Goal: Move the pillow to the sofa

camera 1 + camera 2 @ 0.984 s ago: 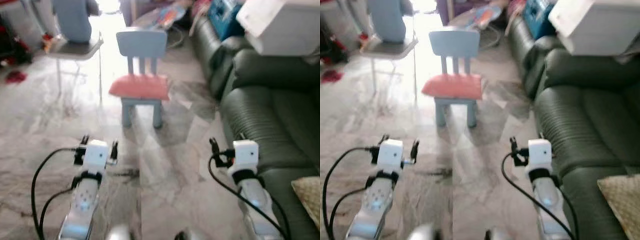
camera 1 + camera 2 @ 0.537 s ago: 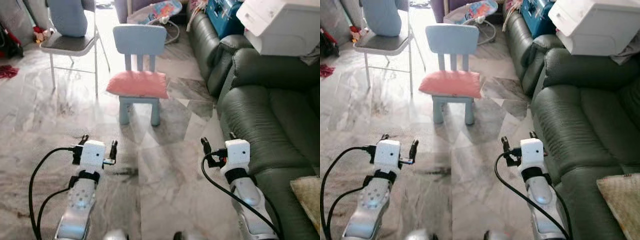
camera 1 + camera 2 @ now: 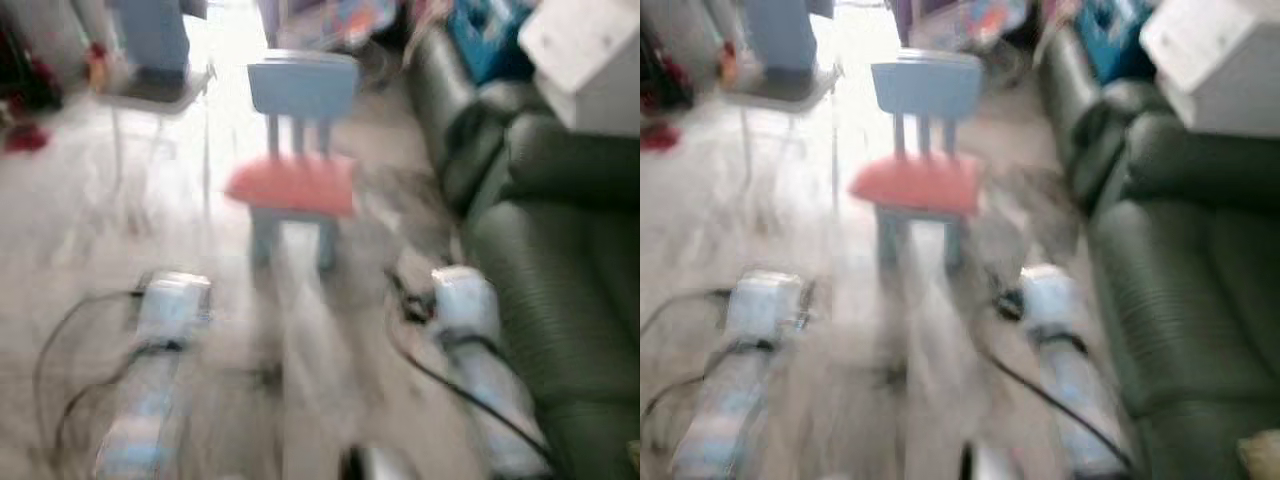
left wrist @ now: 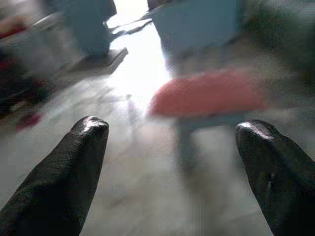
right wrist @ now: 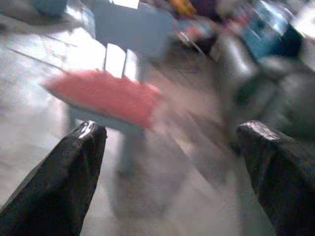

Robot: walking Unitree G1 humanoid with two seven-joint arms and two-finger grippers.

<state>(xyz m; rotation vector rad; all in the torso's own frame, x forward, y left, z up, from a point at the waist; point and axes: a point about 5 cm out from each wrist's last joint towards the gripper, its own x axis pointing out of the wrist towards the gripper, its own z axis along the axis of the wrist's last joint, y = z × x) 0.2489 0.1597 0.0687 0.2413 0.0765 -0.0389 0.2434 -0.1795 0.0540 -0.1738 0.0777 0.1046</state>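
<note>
Presently, both head views are blurred. The red pillow (image 3: 292,186) lies flat on the seat of a small blue chair (image 3: 301,90), which stands on the pale marbled floor (image 3: 90,220) in the middle distance. The dark green sofa (image 3: 560,270) runs along the right side of the scene, well apart from the pillow, with a white box (image 3: 585,55) resting on its far section. A grey chair (image 3: 780,85) with thin metal legs stands far left, carrying a blue object. The left gripper (image 4: 172,142) is held well above the floor at near left, its fingers (image 4: 74,172) spread wide and holding nothing. The right gripper (image 5: 172,142) is held at near right, just beside the sofa's front edge, its fingers (image 5: 69,172) likewise spread wide and empty. Both wrist views look toward the pillow on the chair; neither gripper touches it.
</note>
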